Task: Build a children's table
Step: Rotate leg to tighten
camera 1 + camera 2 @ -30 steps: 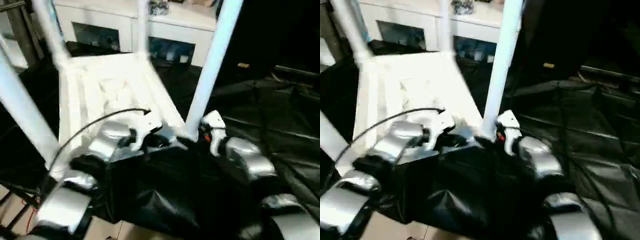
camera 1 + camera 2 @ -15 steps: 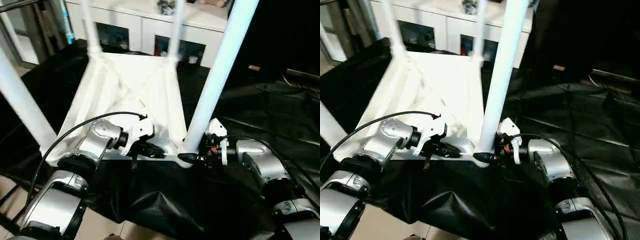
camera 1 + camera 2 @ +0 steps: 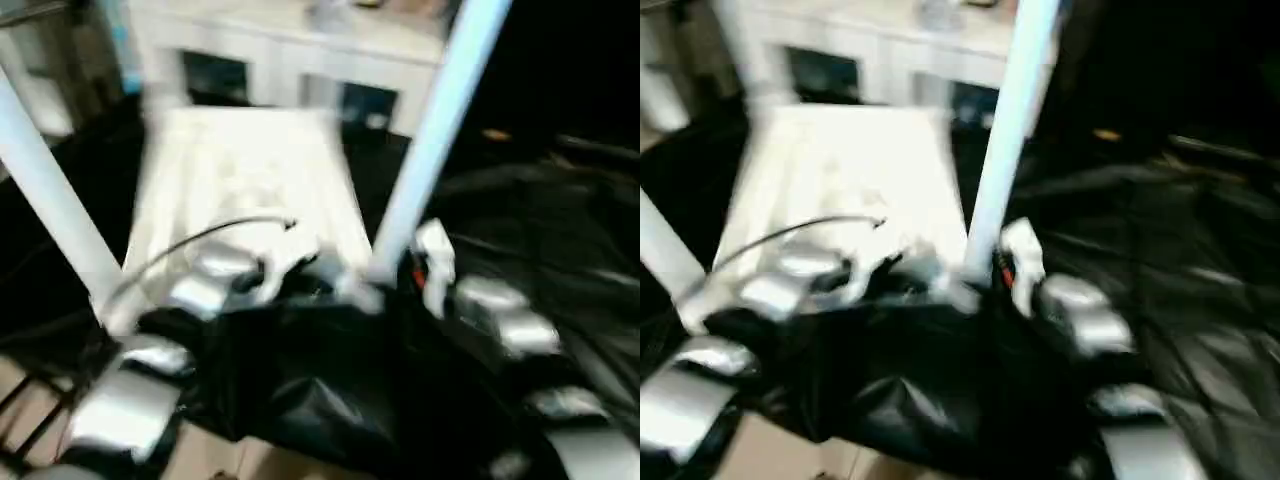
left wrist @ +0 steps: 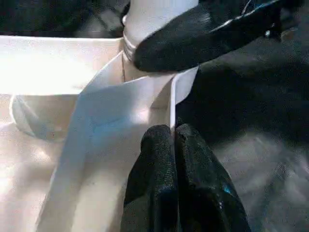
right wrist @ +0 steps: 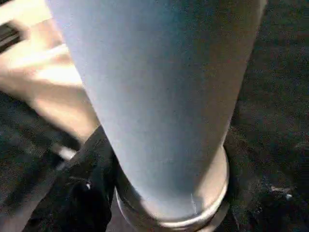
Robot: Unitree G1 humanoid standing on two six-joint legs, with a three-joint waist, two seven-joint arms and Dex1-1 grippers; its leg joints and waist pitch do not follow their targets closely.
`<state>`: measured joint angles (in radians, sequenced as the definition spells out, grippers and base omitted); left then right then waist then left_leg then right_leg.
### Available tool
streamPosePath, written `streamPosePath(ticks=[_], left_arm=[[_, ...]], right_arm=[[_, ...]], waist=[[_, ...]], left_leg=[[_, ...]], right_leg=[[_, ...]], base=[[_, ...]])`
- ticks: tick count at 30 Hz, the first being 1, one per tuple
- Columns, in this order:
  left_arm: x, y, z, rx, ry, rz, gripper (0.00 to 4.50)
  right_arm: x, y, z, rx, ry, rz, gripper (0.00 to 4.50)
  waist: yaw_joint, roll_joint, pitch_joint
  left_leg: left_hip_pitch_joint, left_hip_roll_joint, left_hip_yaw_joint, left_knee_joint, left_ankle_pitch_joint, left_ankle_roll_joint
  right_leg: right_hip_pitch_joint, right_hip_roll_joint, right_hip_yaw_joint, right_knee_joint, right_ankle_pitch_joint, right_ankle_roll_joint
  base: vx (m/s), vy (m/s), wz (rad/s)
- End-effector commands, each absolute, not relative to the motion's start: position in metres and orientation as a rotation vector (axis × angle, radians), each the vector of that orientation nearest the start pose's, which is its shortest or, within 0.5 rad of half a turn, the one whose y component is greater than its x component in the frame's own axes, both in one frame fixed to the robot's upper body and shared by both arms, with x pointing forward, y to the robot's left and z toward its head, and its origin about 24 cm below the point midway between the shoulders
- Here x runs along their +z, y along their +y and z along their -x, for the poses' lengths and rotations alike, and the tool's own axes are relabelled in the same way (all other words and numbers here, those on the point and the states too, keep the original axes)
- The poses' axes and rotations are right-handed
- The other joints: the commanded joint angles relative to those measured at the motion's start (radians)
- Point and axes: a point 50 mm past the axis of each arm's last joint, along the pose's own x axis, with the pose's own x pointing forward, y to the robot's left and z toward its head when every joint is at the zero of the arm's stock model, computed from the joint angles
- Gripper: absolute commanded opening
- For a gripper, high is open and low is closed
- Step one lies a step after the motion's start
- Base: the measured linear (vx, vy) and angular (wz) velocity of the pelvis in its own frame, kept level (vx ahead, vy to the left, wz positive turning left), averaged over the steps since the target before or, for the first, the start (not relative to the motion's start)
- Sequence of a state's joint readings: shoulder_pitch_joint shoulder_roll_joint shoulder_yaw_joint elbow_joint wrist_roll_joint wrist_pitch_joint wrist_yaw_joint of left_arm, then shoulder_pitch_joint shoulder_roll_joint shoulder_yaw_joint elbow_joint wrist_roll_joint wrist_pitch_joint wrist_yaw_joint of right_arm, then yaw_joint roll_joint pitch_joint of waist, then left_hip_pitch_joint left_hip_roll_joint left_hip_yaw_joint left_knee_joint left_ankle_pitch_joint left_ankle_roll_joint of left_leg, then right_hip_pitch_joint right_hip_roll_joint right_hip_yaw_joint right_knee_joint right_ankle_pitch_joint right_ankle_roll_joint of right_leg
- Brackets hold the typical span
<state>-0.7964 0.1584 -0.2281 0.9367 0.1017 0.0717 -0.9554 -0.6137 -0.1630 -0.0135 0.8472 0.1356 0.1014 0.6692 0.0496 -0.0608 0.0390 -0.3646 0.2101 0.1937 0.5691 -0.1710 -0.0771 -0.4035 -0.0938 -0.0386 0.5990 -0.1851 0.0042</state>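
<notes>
The white children's table lies upside down on a black sheet, its ribbed underside [image 3: 240, 190] facing up and its legs standing upright. My left gripper [image 4: 174, 129] is shut on the thin raised rim [image 4: 159, 92] at the near edge, close to the corner socket. My right gripper [image 3: 392, 288] sits at the base of the near right leg [image 3: 430, 130]. One of its black fingers [image 4: 193, 38] presses against that leg just above the socket. In the right wrist view the leg [image 5: 159, 87] stands between the jaws, with a finger [image 5: 87, 193] alongside it.
Another leg [image 3: 50, 200] rises at the near left corner. A white cabinet [image 3: 290, 50] with glass doors stands behind the table. The crumpled black sheet [image 3: 540, 220] covers the floor to the right; bare floor [image 3: 250, 465] shows at the near edge.
The head camera has swung, so the whole picture shifted. My right gripper has closed in on the near right leg. My left gripper stays on the rim.
</notes>
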Motion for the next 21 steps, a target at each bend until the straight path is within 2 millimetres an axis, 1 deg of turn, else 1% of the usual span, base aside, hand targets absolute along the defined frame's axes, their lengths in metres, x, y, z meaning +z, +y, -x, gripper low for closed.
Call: streamPosePath(ticks=[1,2,3,4,6,7,8,10,12,13,14,15,16,18,20,21], left_arm=[[0.046,0.077,-0.349,-1.110,0.444,-0.325,0.00],[0.043,0.065,-0.347,-1.092,0.446,-0.318,0.00],[0.043,0.061,-0.346,-1.089,0.445,-0.317,0.00],[0.042,0.057,-0.345,-1.098,0.443,-0.315,0.00],[0.042,0.054,-0.344,-1.112,0.438,-0.319,0.00],[0.042,0.053,-0.344,-1.115,0.436,-0.321,0.00],[0.042,0.055,-0.342,-1.147,0.433,-0.327,0.00],[0.042,0.056,-0.341,-1.165,0.431,-0.324,0.00],[0.043,0.059,-0.339,-1.196,0.425,-0.321,0.00],[0.043,0.061,-0.338,-1.219,0.426,-0.322,0.00],[0.043,0.067,-0.336,-1.263,0.427,-0.332,0.00],[0.043,0.067,-0.336,-1.263,0.427,-0.332,0.00],[0.043,0.073,-0.335,-1.291,0.429,-0.341,0.00],[0.044,0.075,-0.333,-1.329,0.420,-0.341,0.00],[0.046,0.080,-0.329,-1.392,0.424,-0.330,0.00],[0.046,0.083,-0.327,-1.430,0.426,-0.331,0.00]], right_arm=[[0.011,-0.124,-0.336,0.660,0.420,-0.067,2.69],[0.008,-0.112,-0.338,0.602,0.428,-0.057,2.69],[0.007,-0.108,-0.338,0.592,0.426,-0.048,2.69],[0.007,-0.103,-0.339,0.590,0.415,-0.029,2.69],[0.009,-0.097,-0.338,0.628,0.391,-0.013,2.69],[0.010,-0.096,-0.338,0.639,0.386,-0.012,3.24],[0.013,-0.098,-0.339,0.660,0.372,-0.046,3.38],[0.016,-0.100,-0.340,0.681,0.360,-0.050,3.44],[0.019,-0.102,-0.340,0.718,0.341,-0.029,3.73],[0.022,-0.104,-0.339,0.771,0.330,-0.001,3.82],[0.025,-0.108,-0.334,0.885,0.314,0.033,3.82],[0.025,-0.108,-0.334,0.885,0.314,0.033,3.82],[0.028,-0.112,-0.329,0.972,0.306,0.048,3.82],[0.029,-0.115,-0.328,1.002,0.302,0.067,3.82],[0.030,-0.121,-0.324,1.060,0.308,0.062,3.82],[0.032,-0.124,-0.321,1.105,0.314,0.047,3.82]], waist=[[-0.001,0.006,-0.050],[0.000,0.011,-0.050],[-0.003,0.010,-0.049],[-0.004,0.008,-0.050],[-0.005,0.009,-0.051],[-0.006,0.009,-0.052],[-0.007,0.010,-0.051],[-0.008,0.010,-0.052],[-0.008,0.010,-0.053],[-0.007,0.011,-0.054],[-0.007,0.010,-0.055],[-0.006,0.009,-0.055],[-0.005,0.010,-0.058],[-0.004,0.009,-0.059],[-0.004,0.011,-0.061],[-0.004,0.010,-0.060]], left_leg=[[0.014,0.018,-0.009,-0.070,-0.320,-0.008],[0.014,0.019,-0.008,-0.070,-0.315,-0.008],[0.014,0.019,-0.007,-0.071,-0.316,-0.009],[0.012,0.018,-0.009,-0.072,-0.313,-0.012],[0.013,0.018,-0.008,-0.071,-0.316,-0.008],[0.010,0.017,-0.009,-0.071,-0.316,-0.003],[0.011,0.018,-0.008,-0.071,-0.319,0.002],[0.010,0.018,-0.008,-0.071,-0.316,0.010],[0.008,0.018,-0.008,-0.070,-0.299,0.017],[0.008,0.019,-0.007,-0.068,-0.287,0.025],[0.007,0.019,-0.006,-0.066,-0.269,0.033],[0.005,0.018,-0.006,-0.066,-0.262,0.041],[0.004,0.020,-0.005,-0.062,-0.230,0.060],[0.003,0.019,-0.005,-0.060,-0.208,0.072],[0.007,0.022,-0.002,-0.057,-0.175,0.090],[0.007,0.021,-0.001,-0.057,-0.173,0.096]], right_leg=[[0.031,-0.041,0.026,-0.085,-0.319,-0.182],[0.030,-0.041,0.027,-0.084,-0.310,-0.184],[0.028,-0.040,0.028,-0.084,-0.304,-0.185],[0.032,-0.039,0.025,-0.083,-0.305,-0.183],[0.030,-0.039,0.025,-0.084,-0.295,-0.184],[0.033,-0.038,0.025,-0.083,-0.285,-0.184],[0.032,-0.037,0.025,-0.083,-0.278,-0.187],[0.034,-0.037,0.026,-0.082,-0.265,-0.192],[0.037,-0.038,0.025,-0.079,-0.235,-0.200],[0.039,-0.037,0.025,-0.077,-0.209,-0.207],[0.040,-0.037,0.025,-0.073,-0.176,-0.216],[0.042,-0.036,0.024,-0.072,-0.163,-0.219],[0.046,-0.037,0.025,-0.065,-0.101,-0.236],[0.049,-0.036,0.024,-0.060,-0.062,-0.248],[0.050,-0.037,0.023,-0.052,0.006,-0.284],[0.050,-0.035,0.023,-0.053,0.011,-0.288]], base=[[0.000,0.000,0.00],[0.000,0.000,0.00],[0.000,0.000,0.00],[0.000,0.000,0.00],[0.000,0.000,0.00],[0.000,0.000,0.00],[0.000,0.000,0.00],[0.000,0.000,0.00],[0.000,0.000,0.00],[0.000,0.000,0.00],[0.000,0.000,0.00],[0.000,0.000,0.00],[0.000,0.000,0.00],[0.000,0.000,0.00],[0.000,0.000,0.00],[0.000,0.000,0.00]])
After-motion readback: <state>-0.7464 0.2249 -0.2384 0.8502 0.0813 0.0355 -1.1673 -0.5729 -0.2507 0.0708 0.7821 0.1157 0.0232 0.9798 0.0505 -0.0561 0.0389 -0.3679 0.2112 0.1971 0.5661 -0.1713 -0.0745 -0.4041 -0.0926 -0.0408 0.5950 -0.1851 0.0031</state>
